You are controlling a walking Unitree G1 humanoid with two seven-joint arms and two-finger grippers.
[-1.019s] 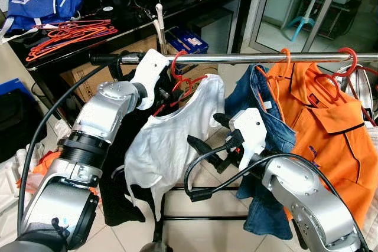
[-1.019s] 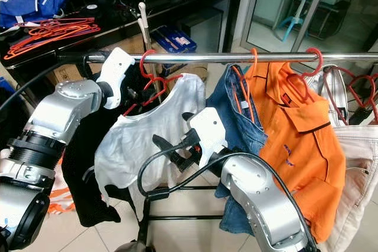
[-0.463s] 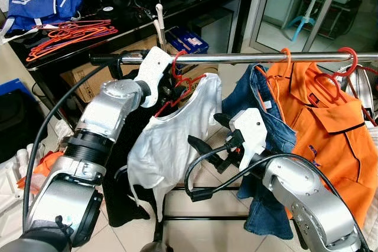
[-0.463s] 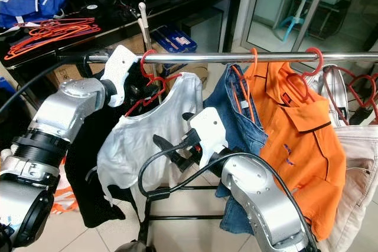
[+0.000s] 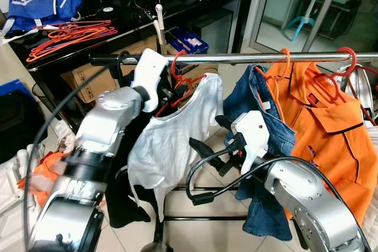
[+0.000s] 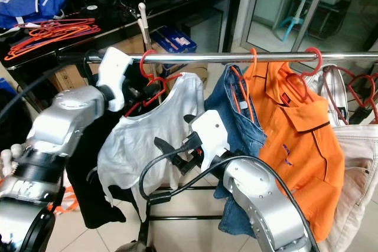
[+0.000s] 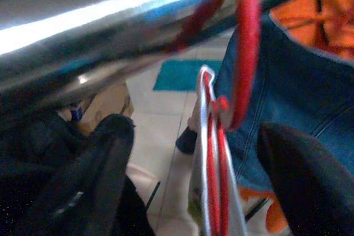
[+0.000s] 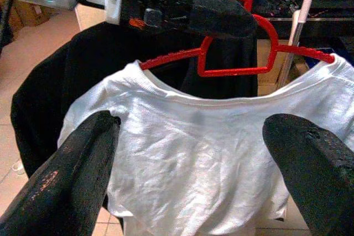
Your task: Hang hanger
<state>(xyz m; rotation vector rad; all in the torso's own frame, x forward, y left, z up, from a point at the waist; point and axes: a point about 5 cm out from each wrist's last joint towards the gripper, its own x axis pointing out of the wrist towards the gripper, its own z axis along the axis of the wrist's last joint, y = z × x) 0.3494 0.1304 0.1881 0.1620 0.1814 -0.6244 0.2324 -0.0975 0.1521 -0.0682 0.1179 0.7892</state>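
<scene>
Red plastic was what the hanger [image 5: 180,81] was made of, and a white shirt [image 5: 171,140] hung from it. Its hook was looped over the shiny metal rail [image 5: 266,58], close to the rail's left end. In the left wrist view the red hook curved right up against the rail, so the hanger looked like it was already on.

The left gripper [image 7: 191,161] was up by the rail, right at the hanger's neck. Its two black fingers [image 7: 94,175] stood apart, one on each side of the red hook, and did not seem to squeeze it. So that hand looked open.

The right gripper [image 8: 193,153] was lower down, in front of the white shirt. Its fingers [image 8: 66,181] were spread wide with nothing between them, and they looked just short of the cloth.

A black top [image 6: 88,163] hung just left of the white shirt. To the right on the same rail were blue jeans [image 5: 251,107] and an orange shirt [image 5: 322,122], each on its own hanger. More red hangers [image 5: 68,33] lay in a pile on the dark desk [image 5: 118,28] behind, beside a blue bag [image 5: 41,1].

The job looked almost done. The hook was over the rail and the shirt hung down by its own weight. I think what was left was for the left hand to pull away without bumping the hook off.
</scene>
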